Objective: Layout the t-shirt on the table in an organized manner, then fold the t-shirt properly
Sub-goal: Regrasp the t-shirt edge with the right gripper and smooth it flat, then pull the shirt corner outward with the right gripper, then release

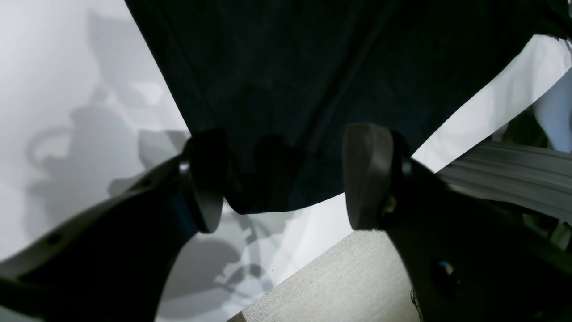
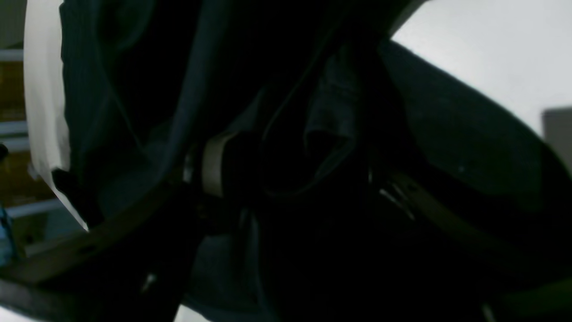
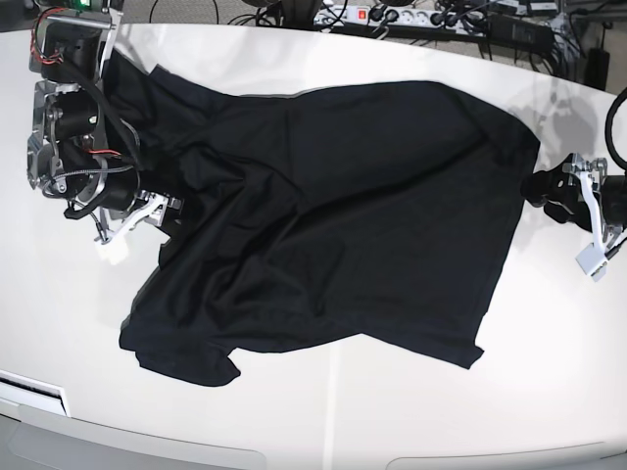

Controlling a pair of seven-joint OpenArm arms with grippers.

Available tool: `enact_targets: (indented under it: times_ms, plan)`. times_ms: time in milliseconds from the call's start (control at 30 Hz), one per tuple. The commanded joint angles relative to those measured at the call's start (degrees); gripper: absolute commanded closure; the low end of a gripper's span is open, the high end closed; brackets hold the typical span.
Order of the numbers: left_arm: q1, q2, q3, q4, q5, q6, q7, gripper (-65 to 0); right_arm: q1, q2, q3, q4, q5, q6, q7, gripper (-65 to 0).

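Observation:
The black t-shirt (image 3: 333, 225) lies spread but wrinkled on the white table (image 3: 323, 421), bunched at its left side. My right gripper (image 3: 147, 211) is at the shirt's left edge. In the right wrist view the gripper (image 2: 299, 179) has its fingers (image 2: 212, 170) apart, with folds of the shirt (image 2: 330, 120) bunched between them. My left gripper (image 3: 558, 201) is at the shirt's right edge. In the left wrist view it (image 1: 286, 179) is open, and a corner of the shirt (image 1: 286, 89) lies between its fingers (image 1: 366, 176) on the table (image 1: 67, 67).
A power strip and cables (image 3: 411, 15) run along the table's far edge. The right arm's body (image 3: 69, 117) stands at the back left. In the left wrist view the table's edge and grey floor (image 1: 335, 277) lie just below the gripper.

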Motion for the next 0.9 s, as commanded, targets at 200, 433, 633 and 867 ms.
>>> enact_targets:
  times_ms: [200, 433, 633, 867]
  plan:
    - [-1.0, -1.5, -0.8, 0.7, -1.2, 0.0, -0.5, -40.7, 1.4, 0.0, 0.3, 0.9, -7.1, -0.1, 3.8, -19.6]
    - [-1.0, -1.5, -0.8, 0.7, -0.7, 0.0, -0.9, -40.7, 3.7, 3.7, 0.6, 4.3, -5.2, 2.5, 2.2, 0.0]
    - [-1.0, -1.5, -0.8, 0.7, 0.4, 0.0, -0.9, -40.7, 3.5, 6.2, 4.6, 15.3, -5.3, 2.5, -2.3, 0.0]
    - [-1.0, -1.5, -0.8, 0.7, 0.6, 0.0, -0.9, -40.7, 3.4, 6.4, 11.0, 19.8, -16.7, -8.3, -2.3, 0.0]
